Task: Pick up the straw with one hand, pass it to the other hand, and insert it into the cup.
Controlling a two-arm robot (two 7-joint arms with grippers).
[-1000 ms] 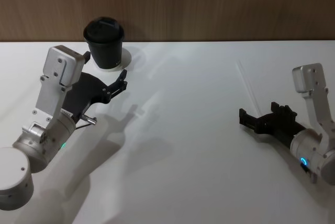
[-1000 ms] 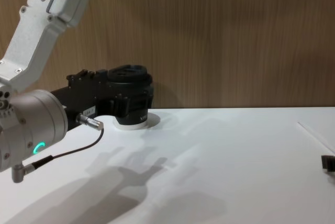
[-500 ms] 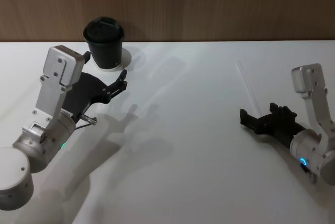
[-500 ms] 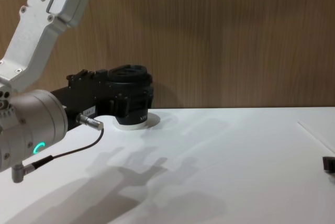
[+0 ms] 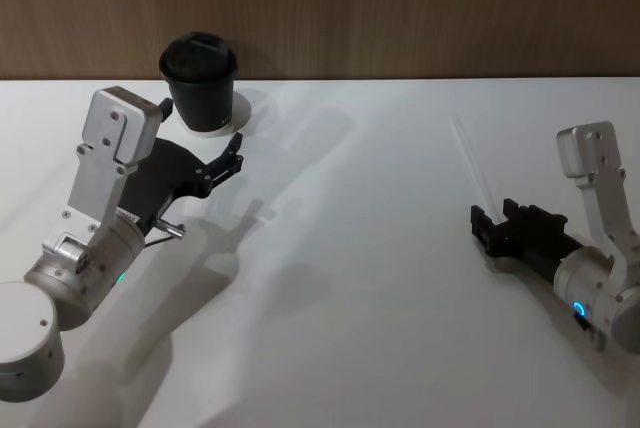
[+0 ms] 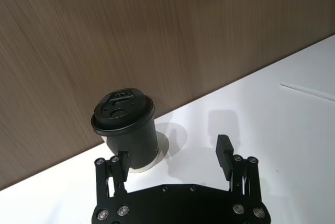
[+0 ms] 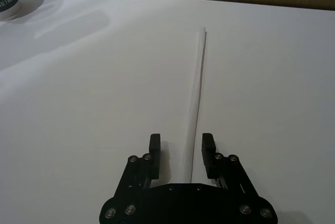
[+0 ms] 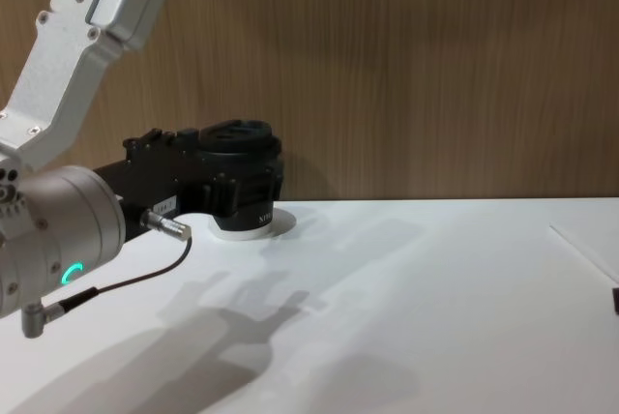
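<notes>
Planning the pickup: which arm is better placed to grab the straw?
Right. The right tool is open, a finger on each side of the straw; the left tool sits far off by the cup.

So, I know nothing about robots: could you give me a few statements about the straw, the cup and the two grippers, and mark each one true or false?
1. The straw lies flat on the white table. True.
2. The right gripper has lifted the straw. False: its open fingers flank the straw's near end, which lies on the table.
3. The black cup has its domed lid on. True.
4. The left gripper is shut on the cup. False: it is open, beside the cup.
5. The straw is in the cup. False: it lies apart from the cup, on the table's right side.
</notes>
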